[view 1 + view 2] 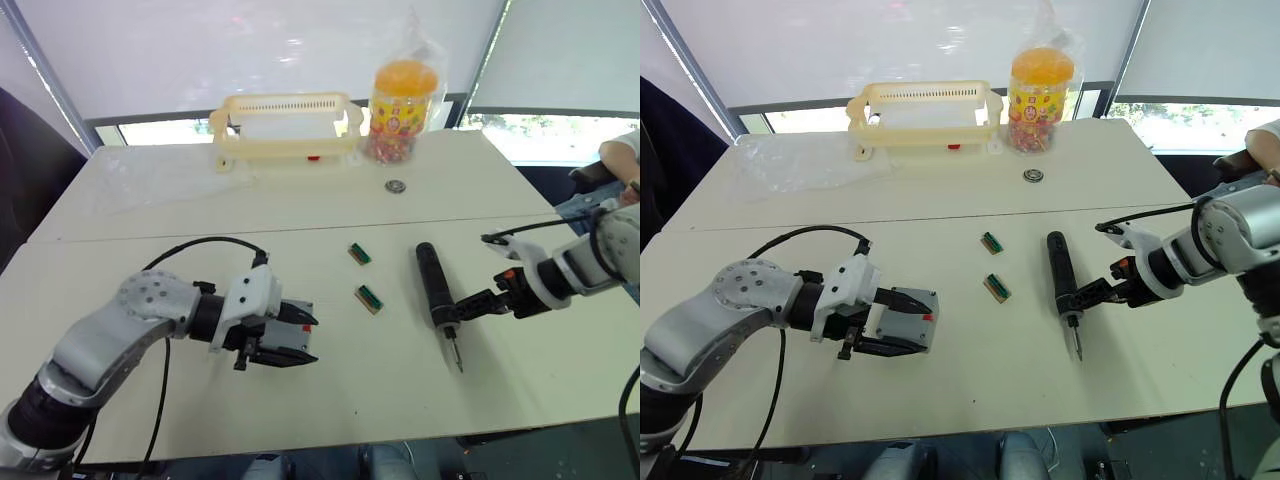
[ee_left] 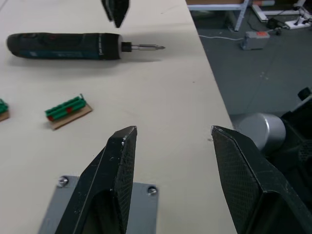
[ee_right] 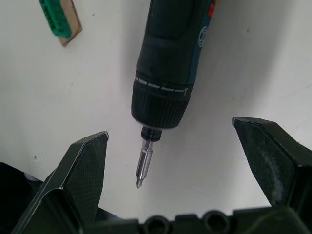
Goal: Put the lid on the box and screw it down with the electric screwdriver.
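Grey square plastic box [image 1: 902, 322], shallow and matt with a small red mark on its side, sits on the cream table [image 1: 330, 410] at the robot's left. A flat grey plate with rounded corners, judged to be the lid [image 2: 97, 212], lies on top of it; two small screw heads show at its corners in the left wrist view. Whether those screws are driven home cannot be told. Lid placement appears done; the screwing step appears outstanding, since the tool lies unheld.

Left gripper [image 1: 908, 322] has its two black textured fingers part open around the box and lid, one finger above, one beside; no firm clamp is visible (fingers look released).

Moving right: two small green ridged blocks on brown card bases [image 1: 368, 297] lie apart on the bare table, between box and tool.

Long black cylindrical electric screwdriver [image 1: 434, 284], with smooth barrel, ribbed collar and thin bright metal bit, lies flat, bit pointing toward the near table edge.

Right gripper [image 1: 470, 308] sits low beside the screwdriver's collar, fingers parted either side of the bit end in the wrist view, touching nothing (a grasp looks imminent, by judgement only).

Behind: a pale yellow slatted plastic basket [image 1: 285, 125] and a clear jar with orange lid [image 1: 402, 100].
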You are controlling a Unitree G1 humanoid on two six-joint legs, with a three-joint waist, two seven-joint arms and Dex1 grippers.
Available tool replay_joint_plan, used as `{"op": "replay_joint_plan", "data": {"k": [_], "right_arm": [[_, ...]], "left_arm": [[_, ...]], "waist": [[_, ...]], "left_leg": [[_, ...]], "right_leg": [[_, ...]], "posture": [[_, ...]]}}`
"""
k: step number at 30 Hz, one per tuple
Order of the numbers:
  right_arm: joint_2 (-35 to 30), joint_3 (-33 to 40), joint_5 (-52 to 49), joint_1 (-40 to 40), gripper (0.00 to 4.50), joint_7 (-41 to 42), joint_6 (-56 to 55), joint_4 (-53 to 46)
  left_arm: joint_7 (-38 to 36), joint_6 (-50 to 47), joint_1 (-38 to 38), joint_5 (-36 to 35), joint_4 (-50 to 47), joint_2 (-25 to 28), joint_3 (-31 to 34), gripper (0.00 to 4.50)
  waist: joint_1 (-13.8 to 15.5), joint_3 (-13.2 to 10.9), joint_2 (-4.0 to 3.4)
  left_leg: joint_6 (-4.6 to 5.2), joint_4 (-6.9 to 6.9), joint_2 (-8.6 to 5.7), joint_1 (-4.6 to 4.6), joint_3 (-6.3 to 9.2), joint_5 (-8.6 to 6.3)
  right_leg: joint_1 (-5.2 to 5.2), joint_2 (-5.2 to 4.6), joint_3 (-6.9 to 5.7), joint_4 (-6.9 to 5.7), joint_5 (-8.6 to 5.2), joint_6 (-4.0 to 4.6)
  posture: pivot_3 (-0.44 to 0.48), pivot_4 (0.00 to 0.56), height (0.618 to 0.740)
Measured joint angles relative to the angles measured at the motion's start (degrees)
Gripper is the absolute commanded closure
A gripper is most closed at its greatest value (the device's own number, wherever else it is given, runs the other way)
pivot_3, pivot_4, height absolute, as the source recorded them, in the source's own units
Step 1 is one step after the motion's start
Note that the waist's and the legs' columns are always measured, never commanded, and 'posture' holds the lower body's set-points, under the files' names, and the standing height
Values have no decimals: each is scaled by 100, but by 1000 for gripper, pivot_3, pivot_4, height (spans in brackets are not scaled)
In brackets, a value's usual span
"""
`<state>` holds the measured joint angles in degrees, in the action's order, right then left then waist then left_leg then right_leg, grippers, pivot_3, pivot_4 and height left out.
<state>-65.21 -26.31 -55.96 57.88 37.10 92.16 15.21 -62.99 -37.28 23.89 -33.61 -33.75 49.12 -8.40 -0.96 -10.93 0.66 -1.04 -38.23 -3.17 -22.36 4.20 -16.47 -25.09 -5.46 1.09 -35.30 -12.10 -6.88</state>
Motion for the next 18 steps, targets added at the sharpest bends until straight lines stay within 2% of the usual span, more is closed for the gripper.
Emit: {"op": "replay_joint_plan", "data": {"k": [4, 13, 14, 15, 18], "right_arm": [[386, -422, 25, 322, 38, -100, 0, 568], [695, -955, 224, 439, 38, -163, 4, 600], [752, -949, 349, 424, 527, -224, 4, 516], [805, -948, 455, 412, 807, -290, 5, 466], [1011, -869, 706, 377, 2238, -354, 5, 515]], "left_arm": [[253, -86, -115, -14, -147, -27, 35, 2030], [642, -277, -186, -88, -350, -83, 80, 2030], [692, -304, -187, -94, -359, -96, 82, 2030], [727, -333, -187, -100, -359, -111, 82, 2030], [833, -359, -256, -147, -363, -145, 86, 2030]], "waist": [[22, 0, -1], [26, 0, -1], [26, 2, 1], [17, 4, 5], [-2, 9, 12]], "left_leg": [[0, 0, 0, -1, 2, 0], [0, 0, -4, -3, 19, 0], [0, 0, -4, -3, 21, 0], [0, 0, -4, -2, 21, 0], [0, 0, -3, 9, 20, 0]], "right_leg": [[0, 1, -2, -1, 0, 0], [-1, -1, -3, -2, 0, -1], [0, 0, -4, -2, 0, -1], [0, 2, -4, -2, 1, -1], [11, 4, -4, -2, 1, 0]], "posture": [[0, 150, 740], [0, 150, 740], [0, 150, 740], [0, 150, 740], [0, 150, 740]]}}
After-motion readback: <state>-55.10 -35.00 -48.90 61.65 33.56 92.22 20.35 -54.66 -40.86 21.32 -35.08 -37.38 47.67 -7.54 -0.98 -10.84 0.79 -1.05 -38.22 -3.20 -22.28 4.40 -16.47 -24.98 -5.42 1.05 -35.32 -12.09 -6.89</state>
